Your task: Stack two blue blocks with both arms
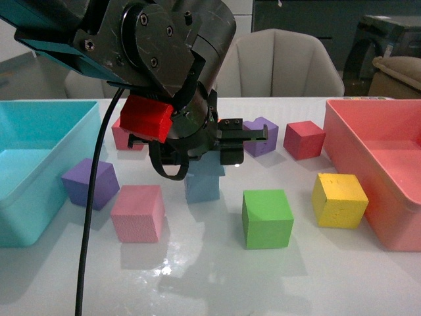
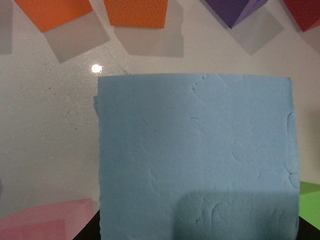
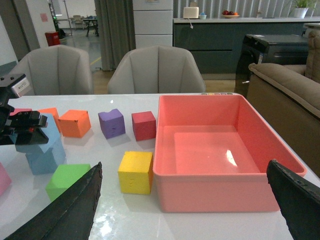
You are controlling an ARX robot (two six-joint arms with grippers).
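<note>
My left gripper (image 1: 200,163) is shut on a pale blue block (image 1: 210,168) at the middle of the table. This block covers the lower middle of the left wrist view (image 2: 195,150). It sits right over the second blue block (image 1: 200,189), which stands on the table. I cannot tell whether the two touch. The right wrist view shows both, the held block (image 3: 31,137) over the lower one (image 3: 49,154). My right gripper (image 3: 183,167) is open and empty, facing the pink bin, and is out of the front view.
A turquoise bin (image 1: 46,108) stands at the left and a pink bin (image 1: 342,131) at the right. Purple (image 1: 90,182), pink (image 1: 137,212), green (image 1: 266,217), yellow (image 1: 339,199) and red (image 1: 303,139) cubes surround the stack. Orange cubes (image 3: 74,123) lie behind.
</note>
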